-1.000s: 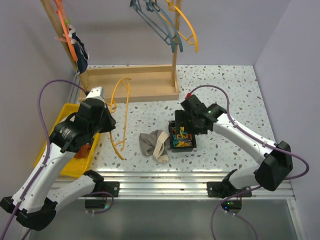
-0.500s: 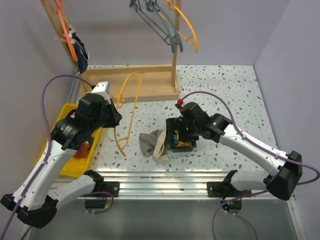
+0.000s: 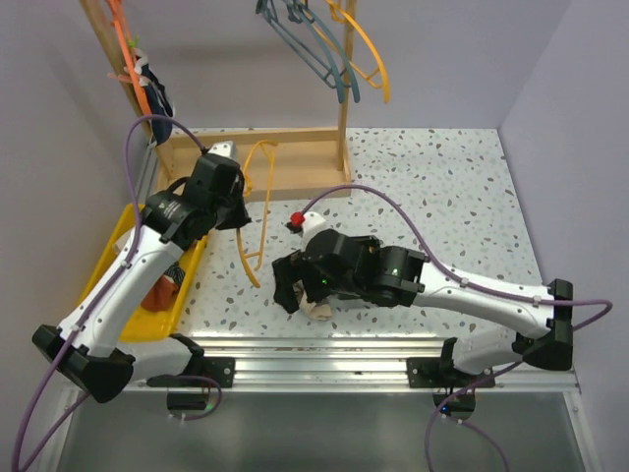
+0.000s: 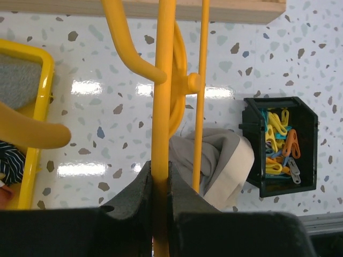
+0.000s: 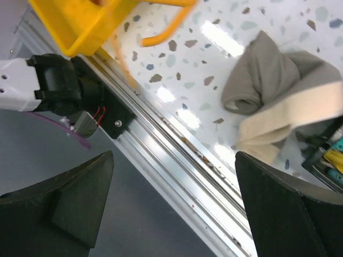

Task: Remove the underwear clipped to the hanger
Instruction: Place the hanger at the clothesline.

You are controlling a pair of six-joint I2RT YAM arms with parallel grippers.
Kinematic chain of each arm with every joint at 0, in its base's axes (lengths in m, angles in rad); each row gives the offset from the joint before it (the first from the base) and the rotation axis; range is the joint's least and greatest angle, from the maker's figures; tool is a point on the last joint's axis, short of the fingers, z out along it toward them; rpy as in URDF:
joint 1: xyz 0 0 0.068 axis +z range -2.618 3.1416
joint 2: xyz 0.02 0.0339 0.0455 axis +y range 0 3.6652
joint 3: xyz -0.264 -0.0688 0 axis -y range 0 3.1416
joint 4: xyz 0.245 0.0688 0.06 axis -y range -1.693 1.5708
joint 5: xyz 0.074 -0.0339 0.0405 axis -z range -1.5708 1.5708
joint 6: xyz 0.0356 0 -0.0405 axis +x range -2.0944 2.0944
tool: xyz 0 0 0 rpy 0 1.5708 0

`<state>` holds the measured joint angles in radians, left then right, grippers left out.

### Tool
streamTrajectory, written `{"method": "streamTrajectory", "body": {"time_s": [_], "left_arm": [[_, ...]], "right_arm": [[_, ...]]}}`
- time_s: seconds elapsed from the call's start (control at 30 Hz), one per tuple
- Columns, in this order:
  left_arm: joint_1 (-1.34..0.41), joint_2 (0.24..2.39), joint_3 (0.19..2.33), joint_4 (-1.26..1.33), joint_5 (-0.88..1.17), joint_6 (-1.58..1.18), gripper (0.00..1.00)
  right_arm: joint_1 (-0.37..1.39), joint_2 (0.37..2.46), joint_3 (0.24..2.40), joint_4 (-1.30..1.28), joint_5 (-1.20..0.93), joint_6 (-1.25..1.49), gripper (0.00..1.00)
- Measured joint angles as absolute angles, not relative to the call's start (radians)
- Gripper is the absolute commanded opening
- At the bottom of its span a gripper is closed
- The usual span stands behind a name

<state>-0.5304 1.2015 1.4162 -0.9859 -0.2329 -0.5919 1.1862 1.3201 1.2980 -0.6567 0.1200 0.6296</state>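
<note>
A grey underwear with cream trim lies crumpled on the table; it also shows in the right wrist view. In the top view my right gripper hovers over it, open and empty, hiding most of it. In the right wrist view the right gripper has its jaws wide apart above the table's front rail. My left gripper is shut on the yellow hanger. The left wrist view shows that gripper pinching the hanger's bar. A dark navy underwear hangs on an orange hanger at the back left.
A yellow bin at the left holds a rust-brown piece; its rim shows in the left wrist view. A black box of clips sits right of the grey underwear. A wooden rack base and hanging hangers stand behind.
My left gripper has carried the yellow hanger back toward the wooden base. My right arm has swung left from the clip box to over the grey underwear.
</note>
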Motion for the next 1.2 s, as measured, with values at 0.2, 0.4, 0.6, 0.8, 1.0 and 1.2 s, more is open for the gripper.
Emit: {"method": "streamTrajectory", "body": {"time_s": [0.2, 0.4, 0.6, 0.8, 1.0, 1.2], "left_arm": [[-0.531, 1.282, 1.435, -1.042, -0.310, -0.667, 0.00], [-0.530, 1.328, 1.437, -1.077, -0.344, -0.724, 0.00], [-0.530, 1.332, 1.437, -1.078, -0.317, -0.743, 0.00], [-0.530, 1.324, 1.437, -1.078, -0.269, -0.749, 0.00], [-0.530, 1.298, 1.434, -1.078, -0.253, -0.748, 0.00], [-0.528, 1.277, 1.434, -1.077, -0.237, -0.741, 0.80]], "right_arm": [[1.396, 1.448, 1.394, -0.616, 0.378, 0.546, 0.98], [1.486, 1.545, 1.428, -0.577, 0.620, 0.485, 0.98], [1.491, 1.609, 1.429, -0.475, 0.801, 0.455, 0.97], [1.489, 1.665, 1.429, -0.353, 0.874, 0.424, 0.60], [1.484, 1.701, 1.429, -0.306, 0.870, 0.406, 0.00], [1.483, 1.662, 1.383, -0.266, 0.828, 0.398, 0.00]]}}
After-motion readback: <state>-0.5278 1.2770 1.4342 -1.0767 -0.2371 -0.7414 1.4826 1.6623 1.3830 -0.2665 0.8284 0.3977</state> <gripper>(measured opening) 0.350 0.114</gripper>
